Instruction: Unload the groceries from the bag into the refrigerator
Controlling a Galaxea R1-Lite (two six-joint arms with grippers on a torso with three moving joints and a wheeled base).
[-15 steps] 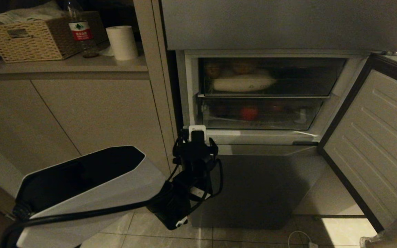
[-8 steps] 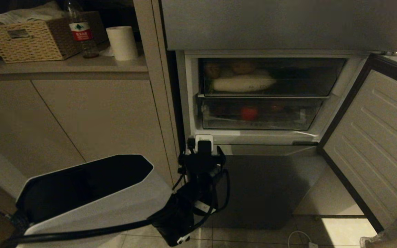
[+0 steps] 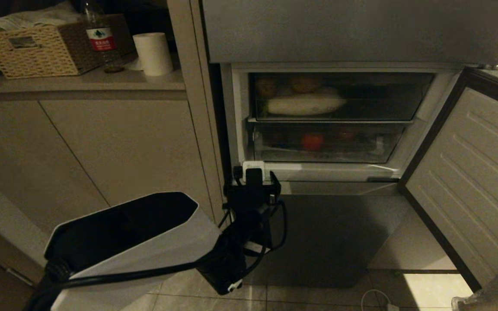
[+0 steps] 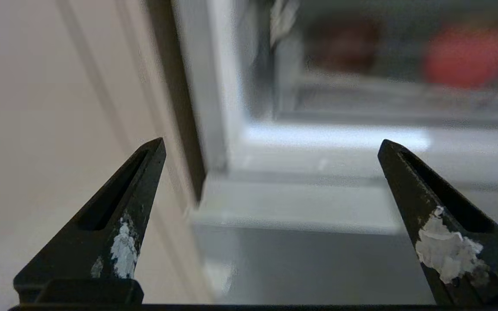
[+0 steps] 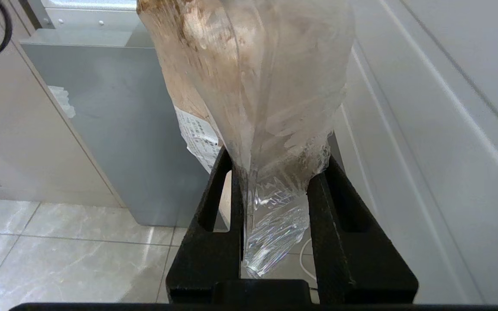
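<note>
Two drawers (image 3: 331, 116), open door (image 3: 469, 181), wicker basket (image 3: 33, 47)

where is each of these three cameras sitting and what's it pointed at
Head view: on the robot's head, looking down at the refrigerator with its open door; the left arm and left gripper show.
Left wrist view: behind the open left gripper, facing the lower drawer.
Right wrist view: behind the right gripper, shut on a plastic-wrapped grocery pack.
Shared: head and left wrist views both show the red item in that drawer.
</note>
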